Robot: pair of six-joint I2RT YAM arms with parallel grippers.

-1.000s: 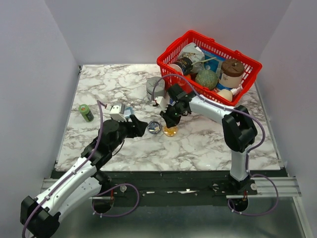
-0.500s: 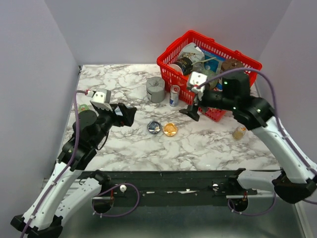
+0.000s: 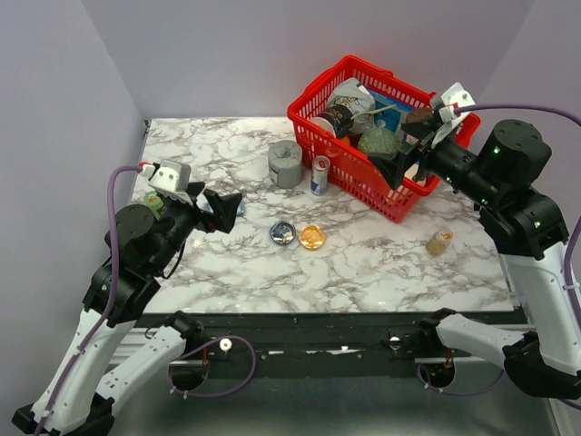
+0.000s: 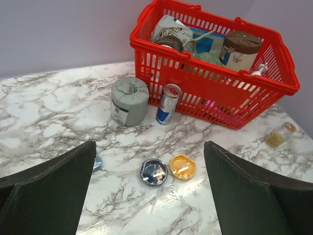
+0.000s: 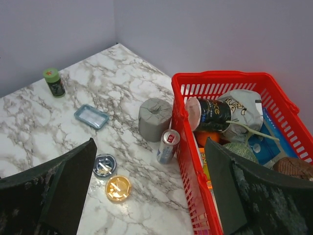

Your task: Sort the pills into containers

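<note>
Two small round containers sit side by side at mid-table: a silvery dish with a dark blue inside (image 3: 282, 234) (image 4: 153, 171) (image 5: 104, 165) and a translucent orange dish (image 3: 312, 237) (image 4: 182, 166) (image 5: 118, 188). Pale oblong pills (image 4: 158, 174) lie in the blue dish, and a pale pill (image 4: 181, 169) lies in the orange one. My left gripper (image 3: 222, 207) (image 4: 149, 147) hangs open and empty, high and left of the dishes. Raised over the basket's near side, my right gripper (image 3: 413, 163) (image 5: 150, 142) is also open and empty.
A red plastic basket (image 3: 349, 173) full of groceries stands at the back right. A grey squat cylinder (image 3: 285, 163) and a drink can (image 3: 320, 175) stand beside it. A small jar (image 3: 439, 242) lies right, a green bottle (image 3: 152, 202) and blue tray (image 5: 91, 116) left.
Both arms have drawn up and back from the dishes, left to the left, right to the right. The right gripper went from nearly shut to wide open; the left widened a little.
</note>
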